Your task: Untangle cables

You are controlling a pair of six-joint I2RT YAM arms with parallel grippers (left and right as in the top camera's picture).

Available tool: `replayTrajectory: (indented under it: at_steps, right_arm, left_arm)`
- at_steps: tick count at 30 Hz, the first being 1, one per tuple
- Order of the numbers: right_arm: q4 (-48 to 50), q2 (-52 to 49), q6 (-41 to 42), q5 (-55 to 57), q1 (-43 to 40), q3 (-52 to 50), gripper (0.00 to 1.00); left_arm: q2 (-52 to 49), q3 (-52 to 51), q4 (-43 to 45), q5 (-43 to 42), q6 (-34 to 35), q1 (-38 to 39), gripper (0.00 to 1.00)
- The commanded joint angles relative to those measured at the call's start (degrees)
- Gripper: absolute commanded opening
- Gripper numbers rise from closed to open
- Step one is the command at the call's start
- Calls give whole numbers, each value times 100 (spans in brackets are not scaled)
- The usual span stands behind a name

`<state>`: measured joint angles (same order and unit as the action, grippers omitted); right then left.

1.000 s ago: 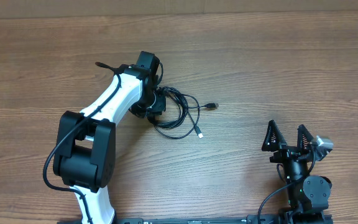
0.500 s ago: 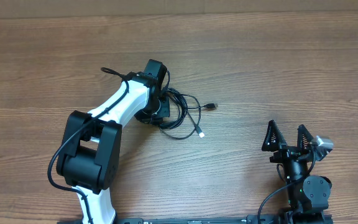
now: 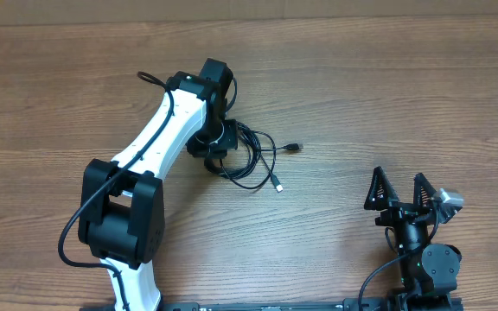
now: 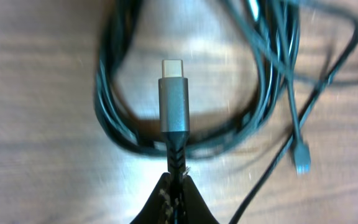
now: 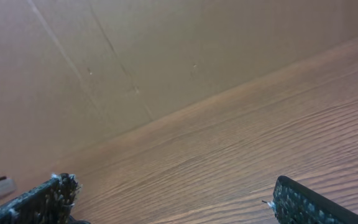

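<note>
Left gripper (image 4: 174,179) is clamped tight on one of the thin black cables (image 4: 114,93), right behind its grey metal plug (image 4: 174,106). Right gripper (image 3: 398,180) is spread wide, holding nothing.

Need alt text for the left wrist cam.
The left tool pinches a braided cable just behind its grey plug, which points up the frame. Behind lies a blurred coil of black cables on the wooden table.

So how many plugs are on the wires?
3 plugs: one on the wire in the left claw, two lying loose right of the tangle. More may hide in it.
</note>
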<state>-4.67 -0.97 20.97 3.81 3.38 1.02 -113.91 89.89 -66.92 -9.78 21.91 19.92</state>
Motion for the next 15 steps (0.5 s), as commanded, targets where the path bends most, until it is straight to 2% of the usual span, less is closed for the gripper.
replayTrajectory:
  at_steps: [1,10,15]
  right_arm:
    - [24,15,26,-7,-24,-52,100]
    - [24,15,26,-7,-24,-52,100]
    - [24,15,26,-7,-24,-52,100]
  left_arm:
    - [28,-155,-166,-382,-76,136,4]
    - [28,-903,-157,-531,127,815,4]
    - [28,-1045,-155,-557,125,1176,9]
